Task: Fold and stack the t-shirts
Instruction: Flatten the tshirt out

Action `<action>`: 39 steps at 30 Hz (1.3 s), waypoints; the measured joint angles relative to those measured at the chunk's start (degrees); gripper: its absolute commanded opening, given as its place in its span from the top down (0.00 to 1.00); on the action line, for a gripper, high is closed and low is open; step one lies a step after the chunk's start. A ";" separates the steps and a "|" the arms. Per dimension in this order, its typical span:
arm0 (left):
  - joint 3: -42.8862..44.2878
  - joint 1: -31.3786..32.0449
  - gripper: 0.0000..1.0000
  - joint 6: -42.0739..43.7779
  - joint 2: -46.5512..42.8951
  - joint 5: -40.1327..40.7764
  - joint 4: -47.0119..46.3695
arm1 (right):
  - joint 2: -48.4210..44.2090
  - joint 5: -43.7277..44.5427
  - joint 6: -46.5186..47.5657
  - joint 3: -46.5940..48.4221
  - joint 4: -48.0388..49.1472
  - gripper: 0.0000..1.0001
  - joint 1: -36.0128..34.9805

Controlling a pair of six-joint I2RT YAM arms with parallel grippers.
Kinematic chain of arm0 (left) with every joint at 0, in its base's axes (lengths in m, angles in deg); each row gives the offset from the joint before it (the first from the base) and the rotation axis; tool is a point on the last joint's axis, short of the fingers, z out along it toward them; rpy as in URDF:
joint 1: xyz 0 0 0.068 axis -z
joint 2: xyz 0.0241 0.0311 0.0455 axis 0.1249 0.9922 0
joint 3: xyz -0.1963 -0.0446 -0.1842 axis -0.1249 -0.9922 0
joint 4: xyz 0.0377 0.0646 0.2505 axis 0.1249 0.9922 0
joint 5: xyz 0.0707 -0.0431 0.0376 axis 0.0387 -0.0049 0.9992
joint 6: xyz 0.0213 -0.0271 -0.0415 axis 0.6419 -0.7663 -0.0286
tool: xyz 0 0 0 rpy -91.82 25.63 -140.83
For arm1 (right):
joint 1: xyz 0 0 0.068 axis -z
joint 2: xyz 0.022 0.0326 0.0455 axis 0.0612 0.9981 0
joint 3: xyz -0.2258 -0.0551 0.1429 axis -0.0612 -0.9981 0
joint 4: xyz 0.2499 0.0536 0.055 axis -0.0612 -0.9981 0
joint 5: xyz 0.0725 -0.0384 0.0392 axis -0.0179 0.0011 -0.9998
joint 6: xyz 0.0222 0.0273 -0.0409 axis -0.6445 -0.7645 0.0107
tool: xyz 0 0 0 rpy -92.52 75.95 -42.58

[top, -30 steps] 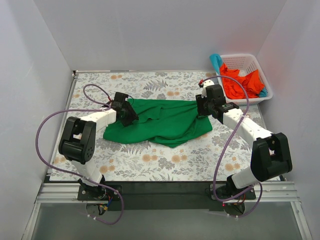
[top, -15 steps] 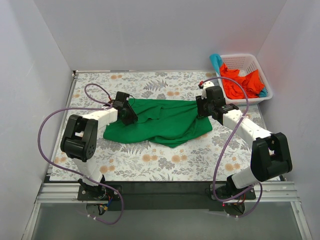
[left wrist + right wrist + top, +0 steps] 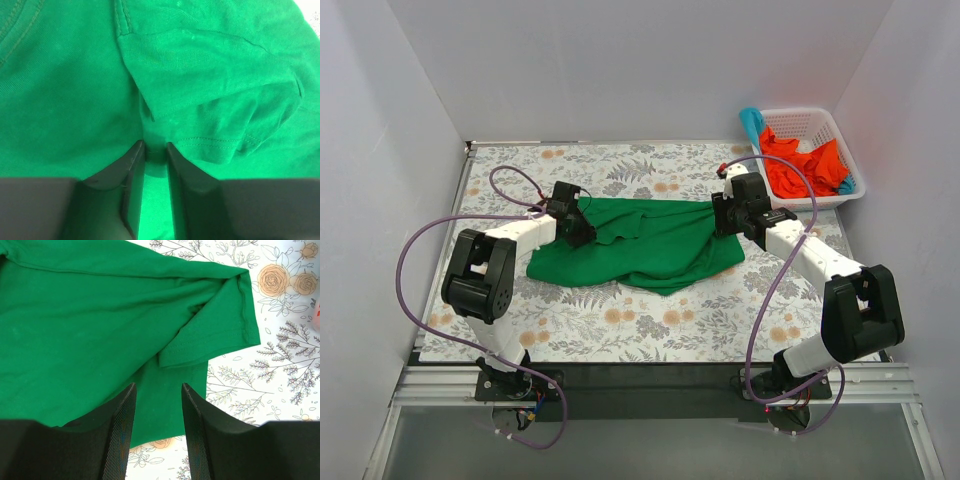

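Step in hand looks like getting both ends of the green t-shirt [image 3: 650,240] gripped so it can be pulled flat for the first fold. It lies crumpled lengthwise across the middle of the desk [image 3: 620,325], and the other shirts (orange-red ones [image 3: 800,165] and a teal one [image 3: 752,122]) sit in the white basket [image 3: 853,196] at the back right. The left end effector [image 3: 156,146] is at the shirt's left end with its jaws almost together and a ridge of green cloth nipped between them. Best to finish that pinch before lifting, and to check it has only one layer, since a sleeve fold bunches just beside the tips. The right end effector [image 3: 157,387] hangs over the right end w/ jaws well apart and nothing gripped. The right sleeve [image 3: 215,335] lies folded in just ahead of it, so it should drop onto the hem edge, not mid-panel, then close. Pull the two ends apart evenly and keep the cloth low so it doesn't drag or twist. Vs. a second ago: the left end effector has crept a bit toward the back and inward onto the cloth and has narrowed its jaws. The right one has stayed in place w/ no change in its opening, and the shirt's outline hasn't shifted.
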 measured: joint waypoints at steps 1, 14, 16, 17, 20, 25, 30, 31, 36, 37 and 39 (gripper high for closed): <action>-0.02 0.07 0.84 -0.26 0.00 0.04 0.00 | 0.00 0.07 0.00 -0.09 0.02 0.52 0.00; -0.28 0.15 1.00 1.57 -5.53 7.10 2.54 | 0.61 -0.09 -2.71 -2.64 2.19 0.51 7.34; 0.63 -0.55 1.00 2.97 -8.26 8.44 3.78 | 1.70 -1.27 -3.91 -2.64 3.61 0.53 10.08; 1.14 -1.20 1.00 3.72 -9.29 8.96 4.15 | 2.89 -1.86 -4.20 -2.51 4.46 0.53 11.39; 1.44 -5.40 1.00 6.23 -14.21 10.21 5.42 | 9.25 -3.32 -2.49 0.48 5.18 0.53 12.76; 1.25 -8.24 1.00 8.98 -16.70 10.19 6.03 | 17.09 -5.73 4.59 6.78 5.92 0.51 12.68; -0.28 -8.81 1.00 11.10 -16.65 10.16 5.46 | 22.12 -7.72 11.76 12.20 6.05 0.49 12.70; -0.63 -8.81 1.00 11.41 -16.63 10.14 4.92 | 23.45 -8.31 13.57 13.64 6.03 0.48 12.70; -1.55 -9.07 1.00 12.24 -15.93 10.10 3.54 | 28.04 -11.43 20.26 17.86 6.03 0.46 12.68; -1.64 -9.20 1.00 12.37 -15.78 10.08 3.39 | 28.89 -12.09 21.51 18.73 5.81 0.46 12.68; -1.73 -9.44 1.00 12.55 -15.72 10.05 3.23 | 30.47 -13.14 23.32 20.48 5.57 0.45 12.70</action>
